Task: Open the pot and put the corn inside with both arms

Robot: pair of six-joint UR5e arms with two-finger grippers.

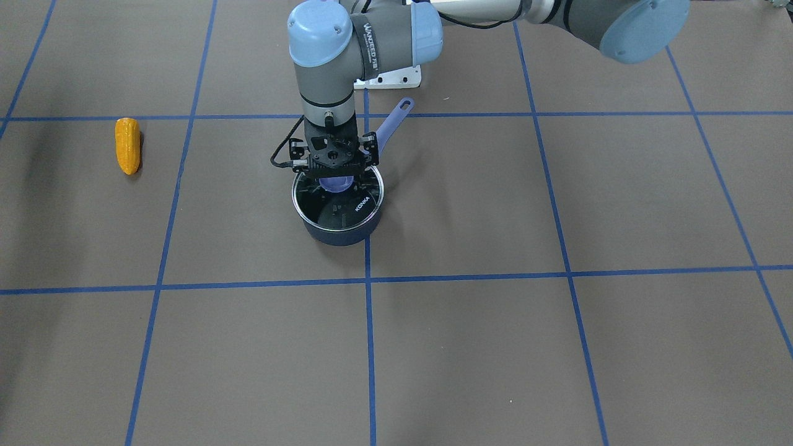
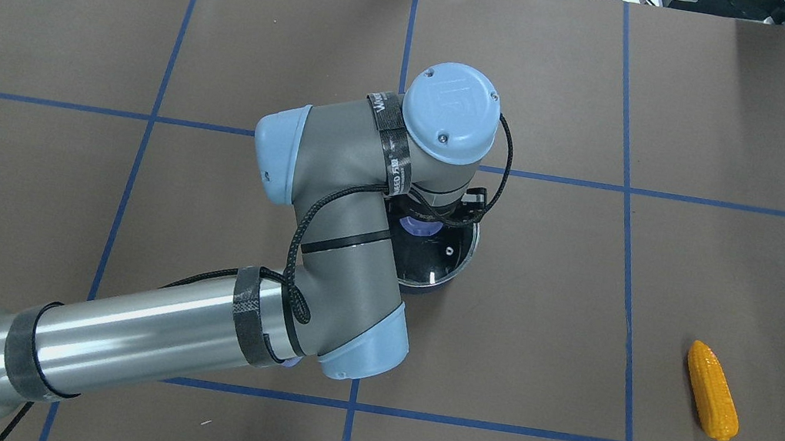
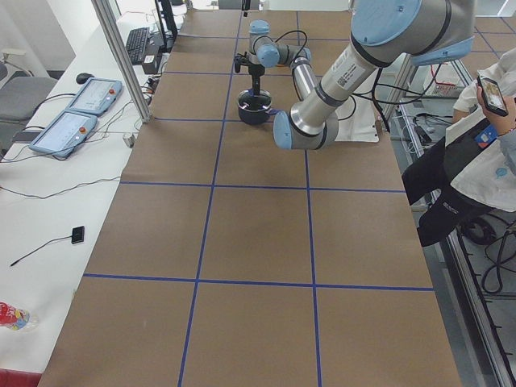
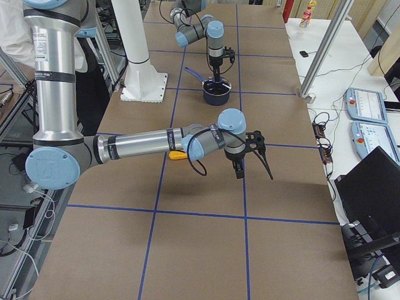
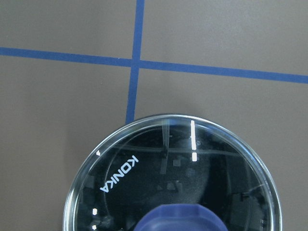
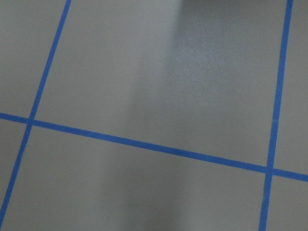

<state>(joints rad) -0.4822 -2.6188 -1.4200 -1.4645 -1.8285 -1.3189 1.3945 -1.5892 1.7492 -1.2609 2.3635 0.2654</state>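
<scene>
The robot's left gripper (image 1: 336,176) hangs straight down over the pot, its jaws flanking the blue knob (image 1: 336,184) of the glass lid (image 1: 357,208). The front view does not settle whether they have closed on the knob or only bracket it. Directly beneath, the lid sits seated on the dark blue pot (image 1: 341,235), whose long handle (image 1: 394,126) points away behind the gripper, toward the robot's base. The left wrist view puts the knob at its lower edge, in line with the tool. The step in hand looks to be the opening, and doing it well likely means gripping the knob low and squarely, then lifting straight up so that the lid clears the rim without dragging the light pot across the taped brown table (image 1: 495,204), and carrying it to a side away from the other arm's path. The corn (image 1: 128,145) lies on its side well apart from this gripper, out on the robot's right half of the table. The right gripper (image 4: 253,164) hovers above the table near the cob, seen only from the side, so its state cannot be told. Its wrist camera shows bare table, so it probably needs to recentre over the cob before descending.
</scene>
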